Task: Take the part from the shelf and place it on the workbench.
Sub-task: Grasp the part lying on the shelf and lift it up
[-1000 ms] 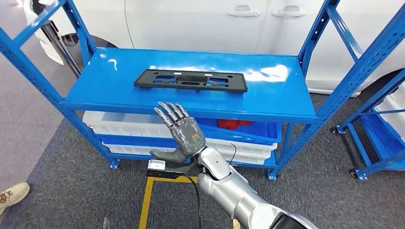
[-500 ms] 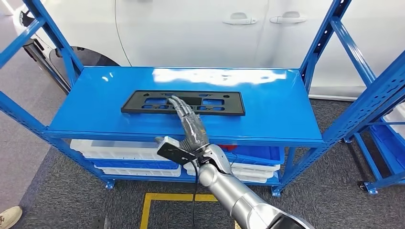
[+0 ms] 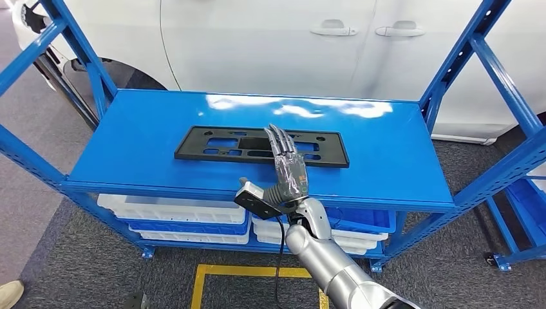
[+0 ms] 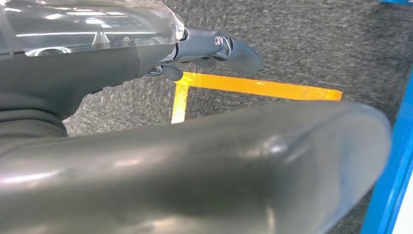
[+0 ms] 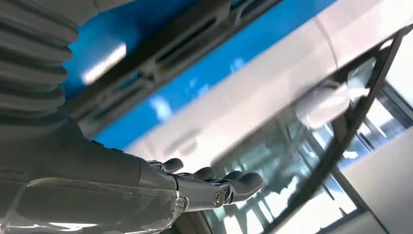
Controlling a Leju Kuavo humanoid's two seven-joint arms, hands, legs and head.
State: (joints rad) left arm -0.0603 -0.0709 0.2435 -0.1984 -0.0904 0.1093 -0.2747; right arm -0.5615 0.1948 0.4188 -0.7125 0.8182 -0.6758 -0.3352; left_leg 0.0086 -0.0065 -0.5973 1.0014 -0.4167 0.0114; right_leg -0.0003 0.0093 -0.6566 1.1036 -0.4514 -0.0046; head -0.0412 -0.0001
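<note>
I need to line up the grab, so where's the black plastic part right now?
In the head view, the black plastic part lies flat near the middle of the blue shelf top, with the right hand over its right half.

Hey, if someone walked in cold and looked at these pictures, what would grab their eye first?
Probably the bright blue metal shelf, with a flat black plastic frame part lying along the middle of its top board. Next, the robot's right hand, fingers straight and apart, reaching over the front edge above that part's right half, holding nothing. Behind the shelf stands a white car.
</note>
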